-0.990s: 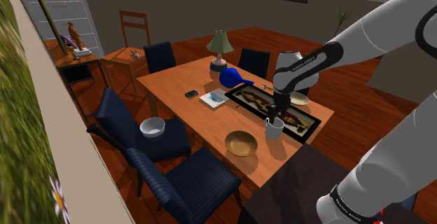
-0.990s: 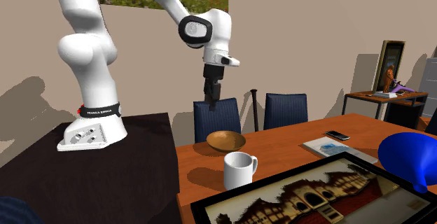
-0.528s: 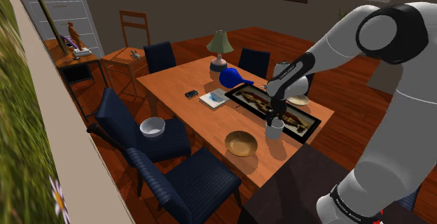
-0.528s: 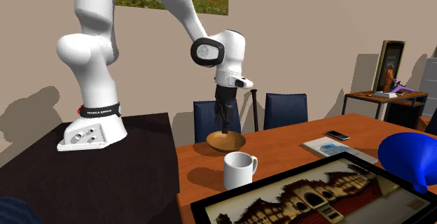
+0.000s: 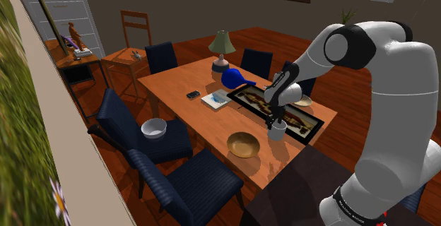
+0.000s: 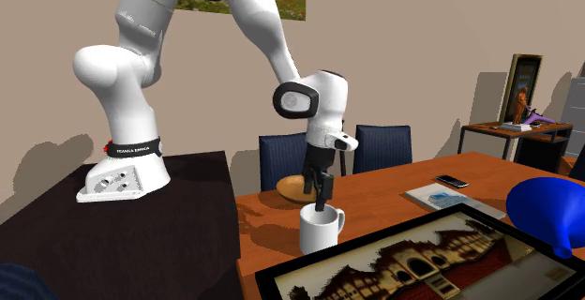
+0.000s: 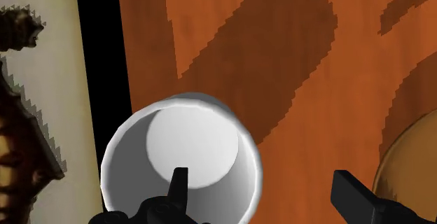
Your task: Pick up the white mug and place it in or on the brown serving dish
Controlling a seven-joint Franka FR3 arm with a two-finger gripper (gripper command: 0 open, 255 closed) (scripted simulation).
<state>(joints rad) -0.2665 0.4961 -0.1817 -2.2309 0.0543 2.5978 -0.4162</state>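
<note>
Fingers of my gripper (image 7: 260, 178) stand apart and grip nothing. One black finger (image 7: 179, 187) hangs inside the mouth of the white mug (image 7: 189, 142). The other is outside the mug's wall, over bare table (image 7: 294, 54), so that wall runs between the two. I cannot tell whether the inner finger touches the mug.

The second exterior view has my gripper (image 6: 322, 201) pointing straight down with its tips at the rim of the white mug (image 6: 319, 232). The mug stands upright on the table (image 6: 394, 195), directly beneath my hand and empty.

The brown serving dish (image 7: 414, 163) is a shallow round bowl on the side of my outer finger. It lies near that finger and apart from the mug, with nothing in it. In the second exterior view the brown serving dish (image 6: 292, 188) sits just behind my hand, partly hidden by it.

On the other side of my hand, past the inner finger and the mug, a framed picture (image 7: 42, 110) with a black border lies flat, its edge just beside the mug.

From the shoulder view my gripper (image 5: 274, 121) is over the white mug (image 5: 277, 132), between the framed picture (image 5: 286, 111) and the brown serving dish (image 5: 243, 145).
</note>
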